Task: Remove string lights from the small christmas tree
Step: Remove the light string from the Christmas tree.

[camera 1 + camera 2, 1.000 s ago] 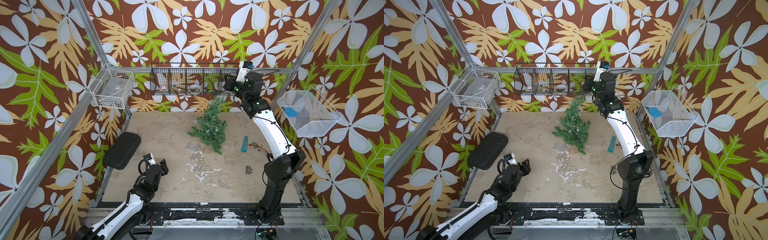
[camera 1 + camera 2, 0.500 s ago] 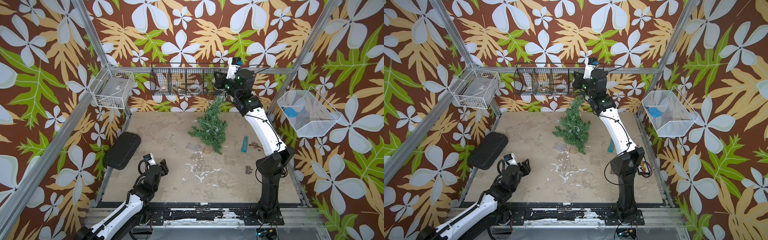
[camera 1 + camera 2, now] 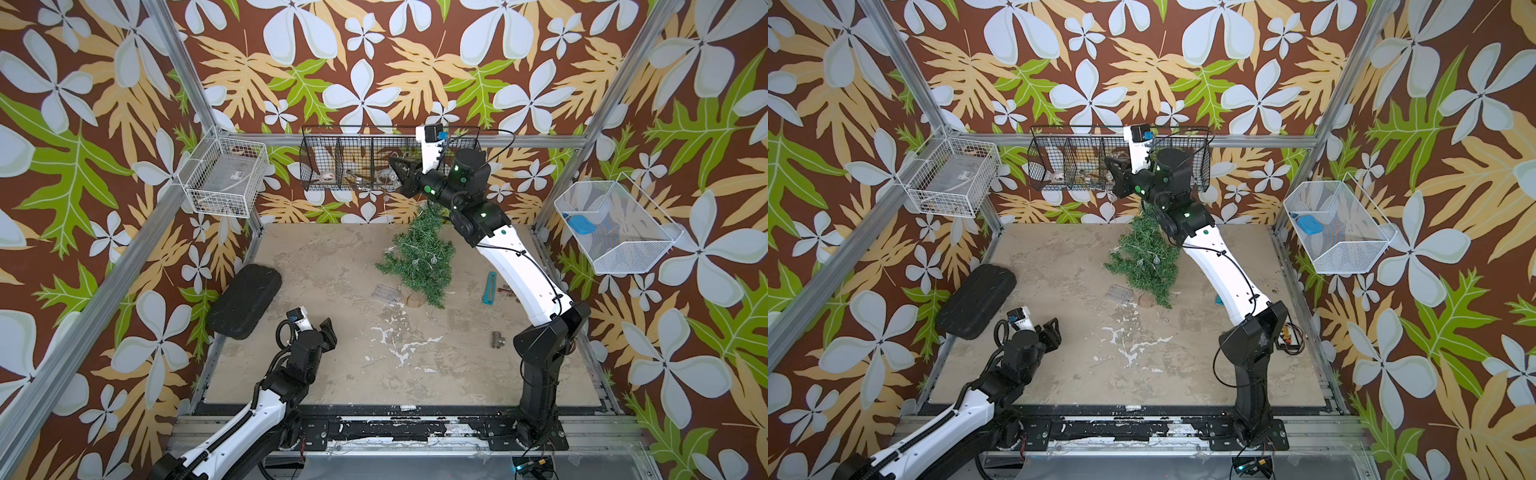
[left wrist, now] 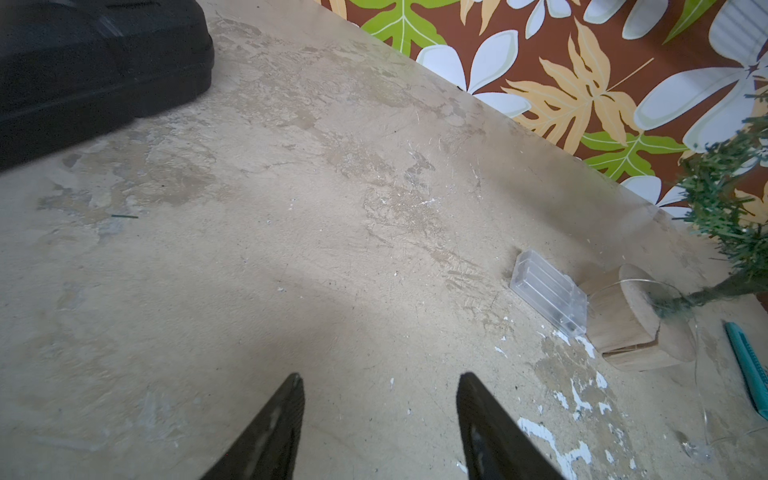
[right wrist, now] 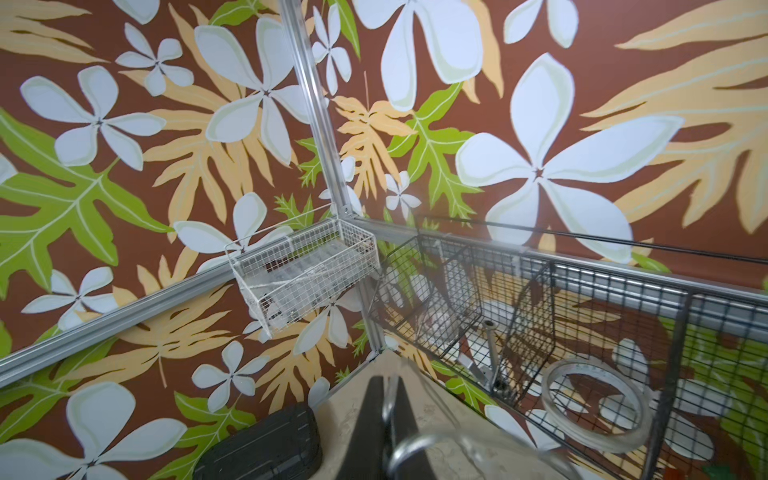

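Note:
The small christmas tree [image 3: 419,266] [image 3: 1148,266] leans toward the back wall. Its tan wooden base [image 4: 627,320] rests on the table. The string lights [image 3: 415,262] lie across its branches as clear bulbs on pale wire. Their clear box [image 3: 385,293] [image 4: 548,297] lies beside the base. My right gripper [image 3: 400,165] [image 3: 1113,164] is raised high by the back basket. In the right wrist view it [image 5: 388,378] is shut on a blurred loop of the string lights [image 5: 415,444]. My left gripper [image 3: 328,328] [image 4: 380,376] hovers open and empty over the front left of the table.
A black case [image 3: 245,301] lies at the table's left edge. A teal tool [image 3: 490,286] and a metal fitting [image 3: 498,340] lie right of the tree. A black wire basket [image 3: 357,158] hangs on the back wall. White baskets hang at left [image 3: 224,178] and right [image 3: 615,228].
My right arm has swung left along the back wall and risen, still shut on the strand. The tree and the left arm have stayed put.

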